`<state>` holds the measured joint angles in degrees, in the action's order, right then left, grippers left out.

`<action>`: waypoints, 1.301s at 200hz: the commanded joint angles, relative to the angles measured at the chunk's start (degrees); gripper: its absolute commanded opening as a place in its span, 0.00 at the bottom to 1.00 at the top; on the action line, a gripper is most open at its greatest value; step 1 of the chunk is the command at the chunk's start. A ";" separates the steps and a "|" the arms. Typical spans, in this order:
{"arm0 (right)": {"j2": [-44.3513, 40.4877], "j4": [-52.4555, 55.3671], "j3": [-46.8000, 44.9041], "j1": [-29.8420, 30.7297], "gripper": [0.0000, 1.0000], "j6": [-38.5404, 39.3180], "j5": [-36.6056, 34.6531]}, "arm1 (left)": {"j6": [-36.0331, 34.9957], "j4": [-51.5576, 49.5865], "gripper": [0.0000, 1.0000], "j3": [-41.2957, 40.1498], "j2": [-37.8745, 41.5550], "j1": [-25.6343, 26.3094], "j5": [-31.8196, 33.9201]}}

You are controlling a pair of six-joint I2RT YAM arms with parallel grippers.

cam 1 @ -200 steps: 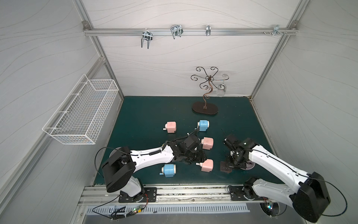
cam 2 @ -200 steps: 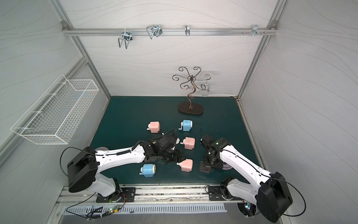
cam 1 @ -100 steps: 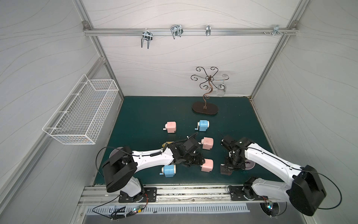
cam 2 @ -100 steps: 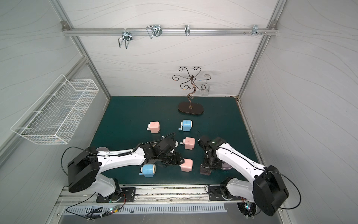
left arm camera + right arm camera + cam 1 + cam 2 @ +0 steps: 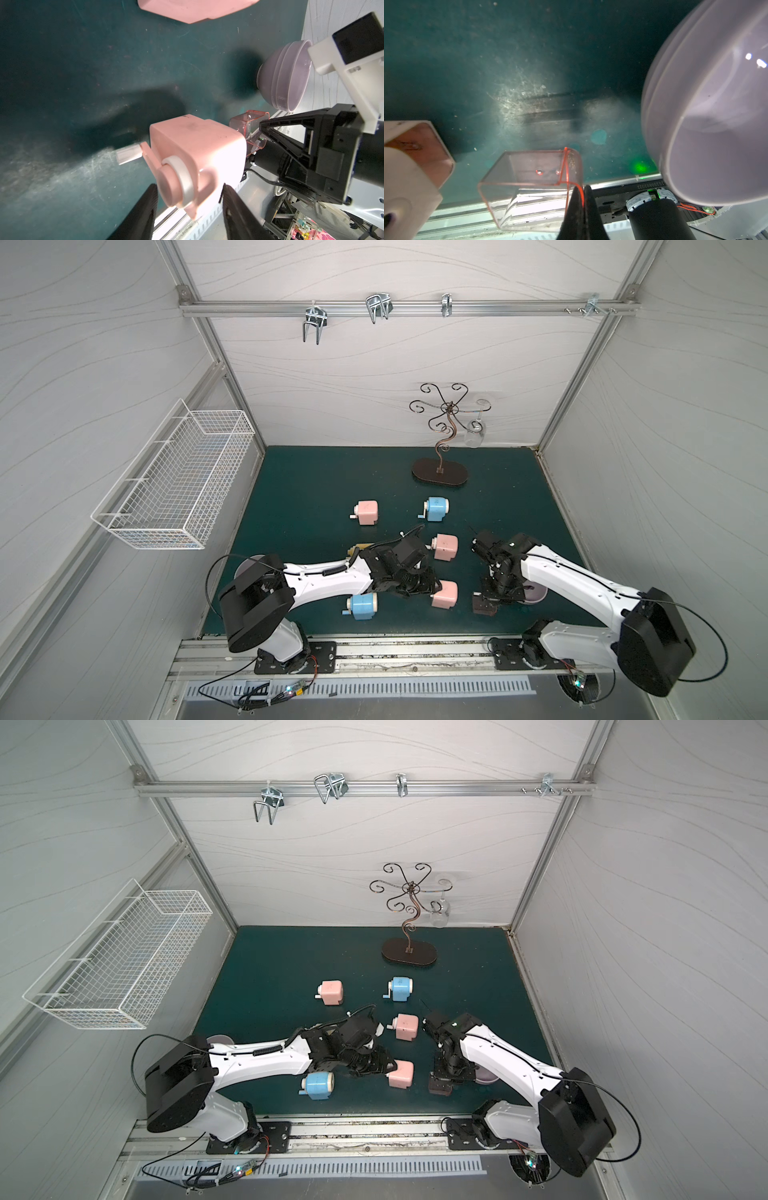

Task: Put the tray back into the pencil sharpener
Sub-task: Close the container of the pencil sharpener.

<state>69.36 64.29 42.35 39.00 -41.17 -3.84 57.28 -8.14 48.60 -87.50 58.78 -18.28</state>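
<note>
clear pink-edged plastic tray (image 5: 248, 121) partly hidden behind near pink plastic pencil sharpener (image 5: 197, 158) in left wrist view, plain to see in right wrist view. second pink sharpener (image 5: 197, 8) cut by frame edge. left hand (image 5: 189, 191): only fingers in frame, contact with sharpener unclear. ribbed lilac bowl (image 5: 695, 124) blurred, cut by edge. yellowish thing (image 5: 359, 548) behind left arm, unidentifiable. in both top views tray too small to read.

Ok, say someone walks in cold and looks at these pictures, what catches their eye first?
The two arms meeting at the front of the green mat: the left hand straddles a pink sharpener, and the right hand pinches the wall of a clear reddish tray just beside the sharpener's open end. After that, the lilac bowl close by the right arm, and the curly wire stand at the back.
</note>
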 commanded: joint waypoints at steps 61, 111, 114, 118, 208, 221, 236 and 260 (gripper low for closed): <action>1.35 -0.31 1.88 2.23 0.00 -2.27 -1.47 | 0.95 2.08 0.47 0.75 -1.61 0.28 -2.11; 4.18 -0.07 3.33 4.57 0.00 -3.54 -2.94 | 1.15 1.86 0.46 0.50 -2.05 0.19 -2.32; 4.40 0.03 3.40 4.73 0.00 -3.69 -3.06 | 1.17 1.96 0.46 0.45 -2.06 0.19 -2.36; 4.69 0.04 3.53 4.96 0.00 -3.86 -3.19 | 1.23 2.02 0.46 0.40 -2.06 0.22 -2.37; 7.77 0.57 4.76 7.02 0.00 -6.31 -4.69 | 2.57 3.69 0.46 -0.67 -2.40 0.19 -2.81; 7.78 0.55 4.76 7.06 0.00 -6.37 -4.67 | 2.91 4.21 0.47 -0.83 -2.63 0.19 -2.81; 7.79 0.48 4.59 7.10 0.00 -6.39 -4.77 | 3.25 4.96 0.47 -0.87 -3.11 0.19 -3.15; 7.87 0.29 4.32 7.08 0.00 -6.43 -4.67 | 3.63 5.77 0.47 -0.88 -3.75 0.21 -3.51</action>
<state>76.77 63.48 45.98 45.69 -46.74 -7.70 59.46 -4.82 48.07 -89.67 58.78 -21.28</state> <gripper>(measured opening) 0.055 0.470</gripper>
